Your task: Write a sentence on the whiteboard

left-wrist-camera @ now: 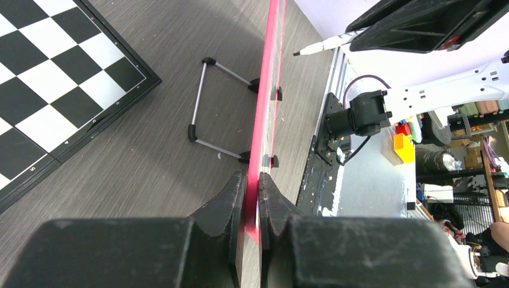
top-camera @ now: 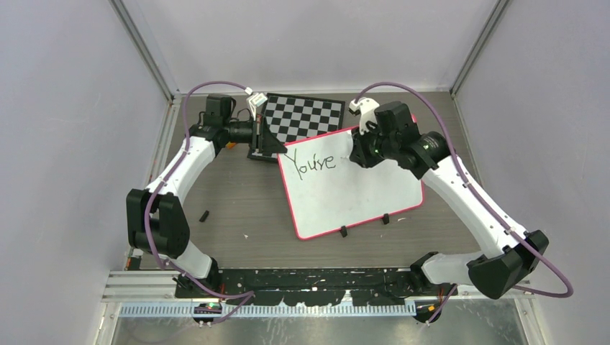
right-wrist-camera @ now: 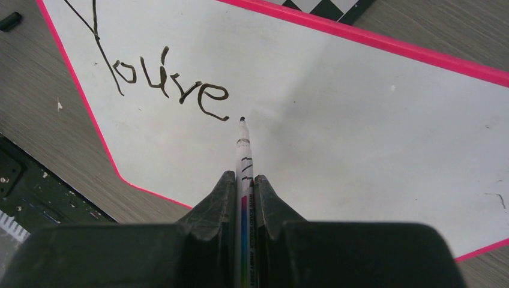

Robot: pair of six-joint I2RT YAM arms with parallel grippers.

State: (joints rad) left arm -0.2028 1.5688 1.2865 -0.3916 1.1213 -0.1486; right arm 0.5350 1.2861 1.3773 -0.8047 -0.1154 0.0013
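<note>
Whiteboard point(top-camera: 360, 201), propped just in front of the checkerboard point(top-camera: 302, 118), is pinched at its checkerboard-side corner by the left gripper point(left-wrist-camera: 252, 178), apparently to steady it, while the right gripper point(right-wrist-camera: 243, 180) clenches a marker point(right-wrist-camera: 243, 147) whose tip is poised just past the sentence point(right-wrist-camera: 174, 90), so far "You've".

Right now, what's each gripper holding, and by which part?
Left gripper pinches the whiteboard by its pink edge. Right gripper grips a marker by its barrel, tip sticking out over the board.
</note>
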